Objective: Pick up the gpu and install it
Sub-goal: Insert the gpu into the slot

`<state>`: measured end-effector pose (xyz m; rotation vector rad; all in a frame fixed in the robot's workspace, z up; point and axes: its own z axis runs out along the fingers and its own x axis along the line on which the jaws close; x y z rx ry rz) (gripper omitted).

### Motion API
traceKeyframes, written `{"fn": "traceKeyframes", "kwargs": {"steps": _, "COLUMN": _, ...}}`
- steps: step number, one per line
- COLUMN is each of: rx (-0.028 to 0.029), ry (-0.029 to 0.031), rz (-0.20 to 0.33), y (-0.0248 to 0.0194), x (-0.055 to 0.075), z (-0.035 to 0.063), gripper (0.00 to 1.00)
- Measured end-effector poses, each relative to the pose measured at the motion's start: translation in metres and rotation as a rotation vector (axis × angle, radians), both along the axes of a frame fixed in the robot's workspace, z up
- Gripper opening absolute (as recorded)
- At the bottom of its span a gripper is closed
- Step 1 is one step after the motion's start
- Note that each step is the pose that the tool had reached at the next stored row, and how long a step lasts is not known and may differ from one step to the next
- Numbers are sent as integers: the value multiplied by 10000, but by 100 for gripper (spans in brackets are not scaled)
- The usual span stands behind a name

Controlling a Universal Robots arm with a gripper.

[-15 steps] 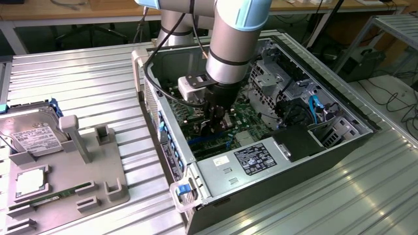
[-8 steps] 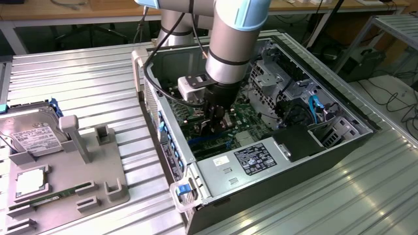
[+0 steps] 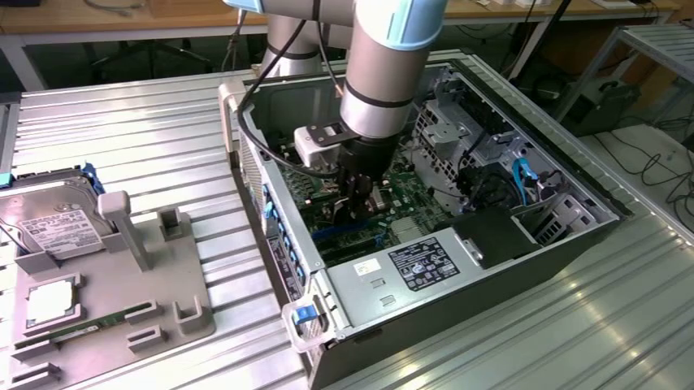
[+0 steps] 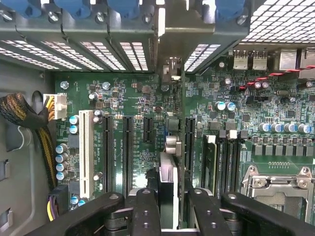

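Across the exterior view from nine to five o'clock: one ribbed metal table (image 3: 130, 130). At centre on it, one open computer case (image 3: 542, 154), lying side-up, with one labelled power supply (image 3: 418, 264) at its five o'clock end. One robot arm (image 3: 379, 81) enters from twelve o'clock and reaches down into the case. At eight o'clock, one grey fixture tray (image 3: 162, 284), carrying one hard drive (image 3: 49, 227), one square processor chip (image 3: 51, 302) and one thin RAM stick (image 3: 97, 321). Inside the case, one green motherboard (image 4: 147, 93): one white slot (image 4: 86, 147), three long black slots (image 4: 127, 152), one short black slot (image 4: 146, 129), with a row of blue clips (image 4: 74, 6) on the case edge. One gpu (image 4: 167, 172), edge-on above the board beside a long black slot. One gripper (image 4: 172, 196), its two fingers (image 4: 146, 211) drawn narrow and clamped on the gpu.
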<state>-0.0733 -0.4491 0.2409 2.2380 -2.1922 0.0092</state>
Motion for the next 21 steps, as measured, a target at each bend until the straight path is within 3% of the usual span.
{"fn": "traceKeyframes", "kwargs": {"steps": 8, "rx": -1, "ry": 0, "rz": 9, "y": 0, "x": -55, "z": -6, "gripper": 28}}
{"fn": "traceKeyframes", "kwargs": {"steps": 12, "rx": -4, "ry": 46, "rz": 21, "y": 0, "x": -58, "z": -19, "gripper": 28}}
{"fn": "traceKeyframes", "kwargs": {"steps": 21, "rx": -1, "ry": 53, "rz": 22, "y": 0, "x": -57, "z": -26, "gripper": 28}}
